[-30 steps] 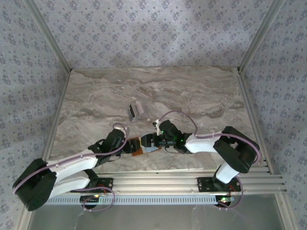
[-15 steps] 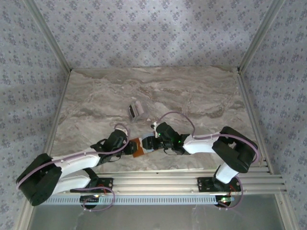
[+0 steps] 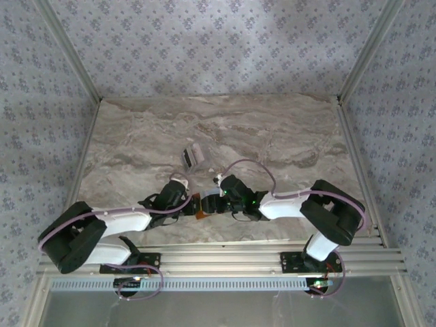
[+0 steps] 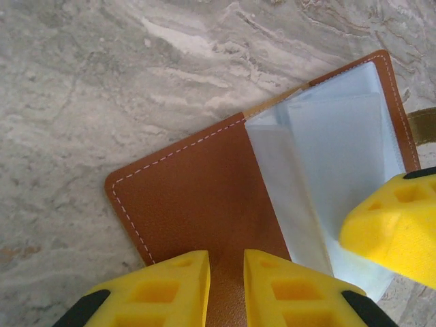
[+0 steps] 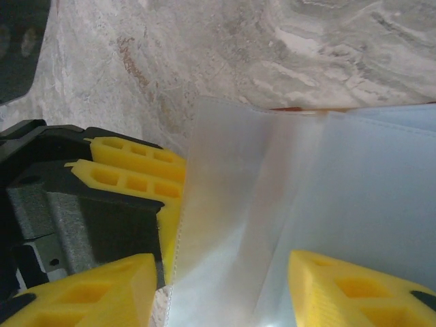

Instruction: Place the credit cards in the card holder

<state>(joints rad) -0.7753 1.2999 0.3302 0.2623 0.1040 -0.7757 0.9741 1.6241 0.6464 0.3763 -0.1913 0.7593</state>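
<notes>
Tabletop (image 3: 286, 136): marble slab, walled on the far and both side edges. Most of it lies bare.

Arms: left arm (image 3: 116, 221) and right arm (image 3: 300, 203) both fold in low along the near edge and meet nose to nose about mid-width.

Card holder (image 4: 197, 204): lies open on the tabletop, close to the near edge, between the two wrists. Brown leather cover on one side, clear sleeves (image 4: 327, 157) fanned up on the other.

Credit cards (image 3: 193, 157): small pale stack, well apart from the holder, toward the middle of the tabletop. No card is in either tool.

Left tool (image 4: 227, 267): fingers nearly together, with the leather cover flat under their tips.

Right tool (image 5: 221, 262): fingers stand apart, gripping nothing. A sleeve leaf runs between them, and one pad rests on the plastic.

Step, my reading: bracing the holder and parting a pocket; loading has not begun.

Next move, my reading: hold the cover pinned with the left and lift the right off the sleeves without dragging them. Then I send it toward the stack for one card.

Room: tight at the holder, the two tools almost touching. The path from the holder to the stack looks free, with ample room toward the far edge.
</notes>
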